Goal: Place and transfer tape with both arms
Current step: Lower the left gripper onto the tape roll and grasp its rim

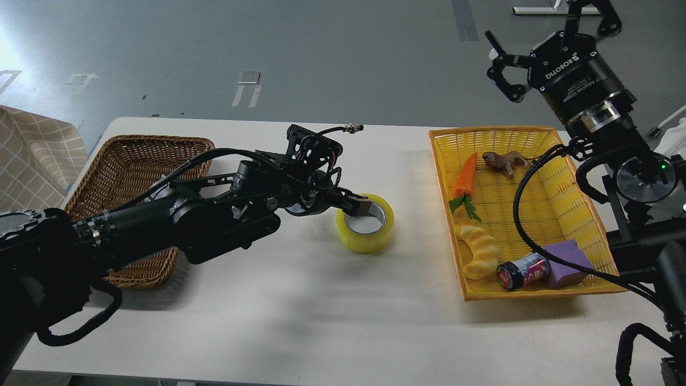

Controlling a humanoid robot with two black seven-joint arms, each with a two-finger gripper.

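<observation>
L gripper (358,206) at tape (366,231) on table (300,300); R gripper (541,37) raised, fingers spread.

Left arm (177,214) stretches low from the left, its gripper (358,206) at the tape roll, too dark to read as open or closed. Right arm (616,123) rears upright at the right edge, its gripper (541,27) raised with fingers (501,75) splayed wide.

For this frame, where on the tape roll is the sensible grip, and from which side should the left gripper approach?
Grip the ring wall of the tape, one finger inside the open core and one outside. The roll lies flat on the table with its hole facing up, so come from above on its left edge. The left gripper is already there, a finger dipping into the core.
</observation>
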